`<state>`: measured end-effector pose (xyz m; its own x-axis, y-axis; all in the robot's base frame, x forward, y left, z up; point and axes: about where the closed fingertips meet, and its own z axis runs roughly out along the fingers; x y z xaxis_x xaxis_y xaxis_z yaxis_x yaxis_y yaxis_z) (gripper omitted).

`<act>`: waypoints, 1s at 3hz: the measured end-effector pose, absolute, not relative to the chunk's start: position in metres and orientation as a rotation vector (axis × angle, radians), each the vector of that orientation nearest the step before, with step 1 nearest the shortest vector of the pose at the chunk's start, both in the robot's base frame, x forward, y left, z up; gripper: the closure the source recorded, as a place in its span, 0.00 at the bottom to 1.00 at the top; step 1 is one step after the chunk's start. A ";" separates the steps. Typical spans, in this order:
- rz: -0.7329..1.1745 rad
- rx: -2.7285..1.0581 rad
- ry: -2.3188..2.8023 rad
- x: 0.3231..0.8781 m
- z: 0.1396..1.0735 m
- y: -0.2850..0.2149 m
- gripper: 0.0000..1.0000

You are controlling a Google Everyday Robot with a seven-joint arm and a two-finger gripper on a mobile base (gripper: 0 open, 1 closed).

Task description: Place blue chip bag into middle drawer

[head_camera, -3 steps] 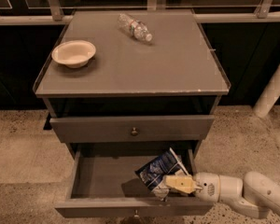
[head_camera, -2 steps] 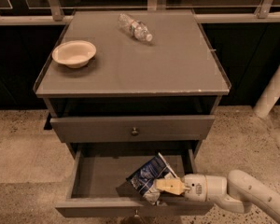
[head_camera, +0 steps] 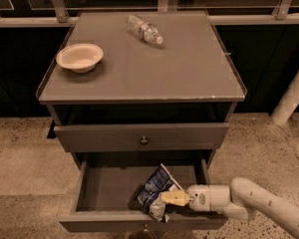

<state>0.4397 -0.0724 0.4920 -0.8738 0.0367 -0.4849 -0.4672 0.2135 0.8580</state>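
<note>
The blue chip bag [head_camera: 155, 192] is a crumpled dark-blue foil bag with white patches. It is inside the open middle drawer [head_camera: 107, 185], low over the drawer's front right part. My gripper [head_camera: 170, 198] reaches in from the right on a white arm and is shut on the blue chip bag's right side, with a tan finger [head_camera: 175, 198] lying across it. The drawer's front panel [head_camera: 109, 224] is at the bottom of the view. The identical grey drawer [head_camera: 142, 136] above it is closed.
A cream bowl [head_camera: 79, 57] and a clear plastic water bottle [head_camera: 145, 30] lie on the grey cabinet top [head_camera: 139, 68]. A white post [head_camera: 291, 96] stands at the right. The floor is speckled stone.
My gripper has moved left and farther into the drawer with the bag, and the bag sits lower over the drawer floor than a second ago.
</note>
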 end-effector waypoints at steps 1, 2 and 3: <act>1.652 -0.388 2.121 0.451 0.478 -0.080 1.00; 1.575 -0.374 2.171 0.456 0.466 -0.093 1.00; 1.453 -0.362 2.257 0.452 0.456 -0.115 1.00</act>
